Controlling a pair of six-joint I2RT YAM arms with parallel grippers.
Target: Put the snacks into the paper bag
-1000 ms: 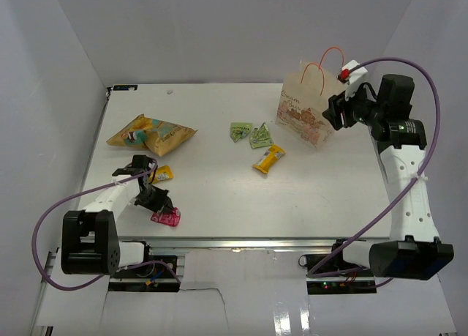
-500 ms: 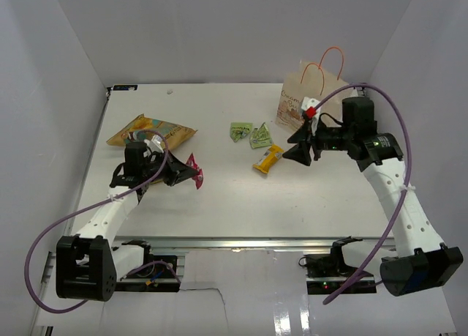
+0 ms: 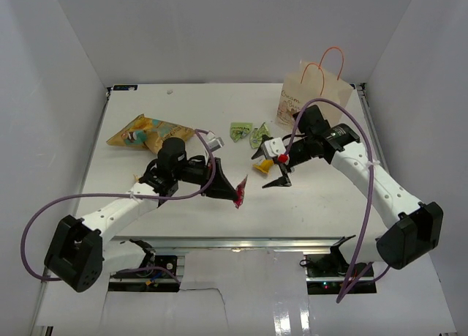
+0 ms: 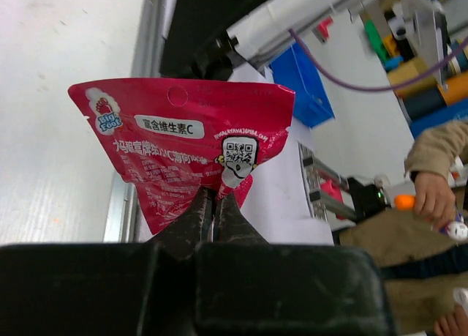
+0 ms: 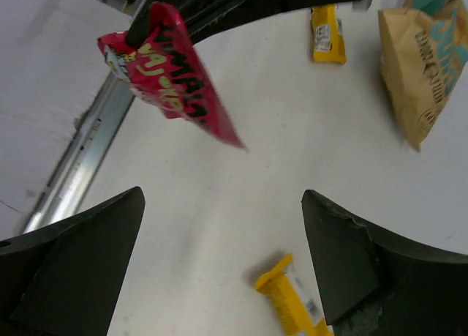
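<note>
My left gripper (image 3: 228,189) is shut on the pink-red packet (image 3: 240,192) and holds it above the table's middle front. In the left wrist view the packet (image 4: 183,142) hangs from my closed fingertips (image 4: 214,202). My right gripper (image 3: 269,168) is open and empty, hovering over the yellow bar (image 3: 259,166). In the right wrist view the bar (image 5: 292,303) lies between my spread fingers (image 5: 73,263), with the pink-red packet (image 5: 172,76) beyond. The paper bag (image 3: 311,94) stands at the back right. Two green packets (image 3: 248,134) lie left of it. The chip bag (image 3: 150,131) lies at the left. No purple bar shows.
A small yellow packet (image 5: 327,32) lies beside the chip bag (image 5: 420,65) in the right wrist view. White walls enclose the table on three sides. A metal rail (image 3: 219,242) runs along the front edge.
My left arm lifted the pink-red packet from the front left and carried it right toward the middle. My right arm swung from beside the paper bag down-left to over the yellow bar.
</note>
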